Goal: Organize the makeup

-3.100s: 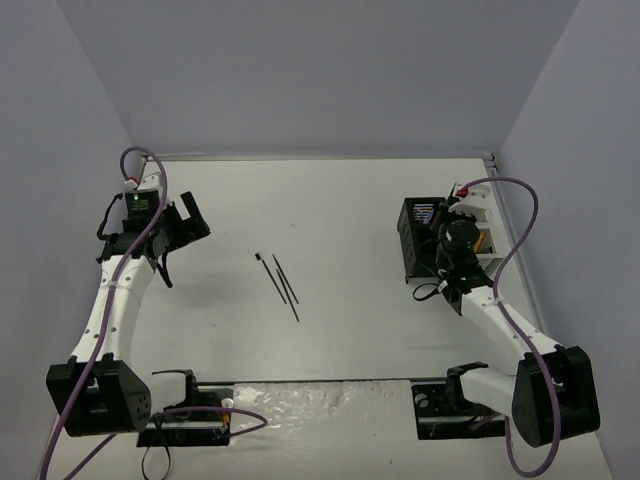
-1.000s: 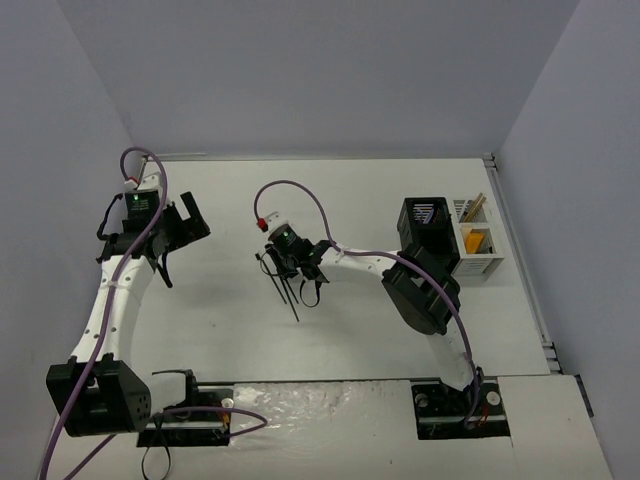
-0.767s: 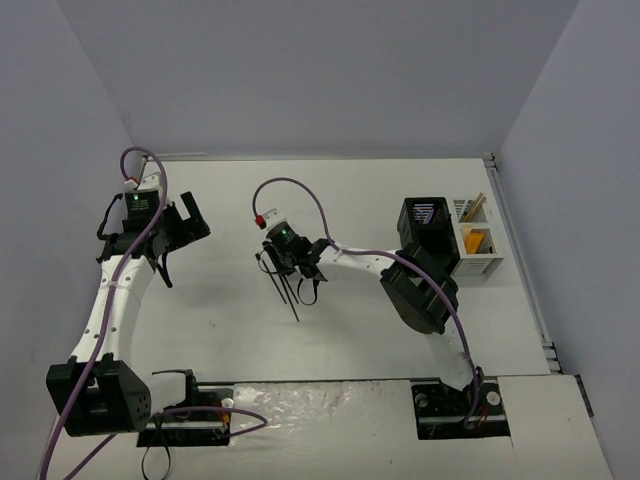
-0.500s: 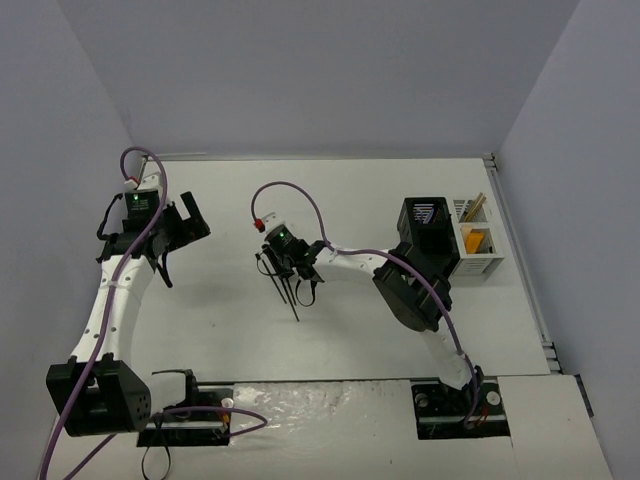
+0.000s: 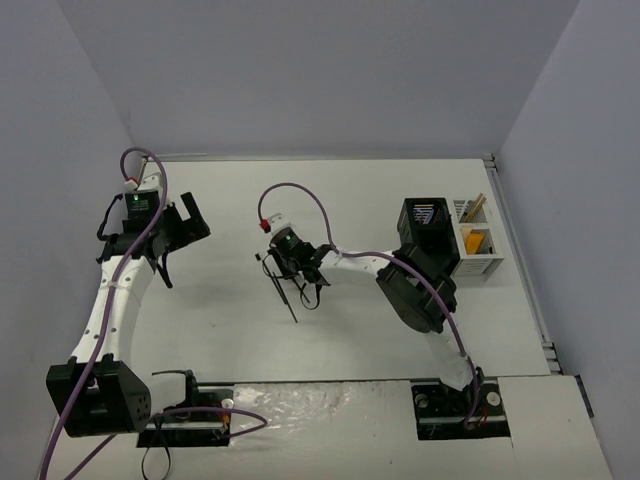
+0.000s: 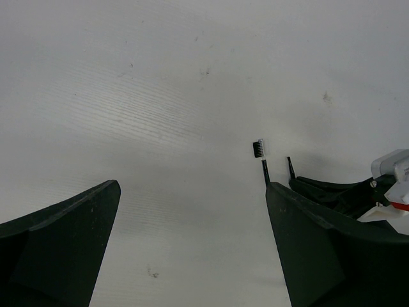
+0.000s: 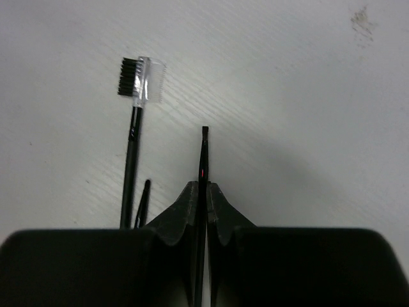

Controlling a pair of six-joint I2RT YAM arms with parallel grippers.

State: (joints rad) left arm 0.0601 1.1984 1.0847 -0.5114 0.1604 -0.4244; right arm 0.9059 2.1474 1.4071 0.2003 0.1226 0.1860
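Since a second ago, the right hand (image 7: 201, 193) has been closed on a thin black pencil (image 7: 203, 150), well left of the mesh holder (image 5: 428, 240). A comb brush (image 7: 133, 137) is seen just beside this pencil; the left hand (image 6: 192, 217), farther from the holder, is held open.

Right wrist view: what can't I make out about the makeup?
- Thin black pencil with red mark: lower length hidden inside the shut right hand, right wrist view.
- Black comb-headed brush: handle end behind that hand, same view.
- White compartment holder: contents too small, top view.
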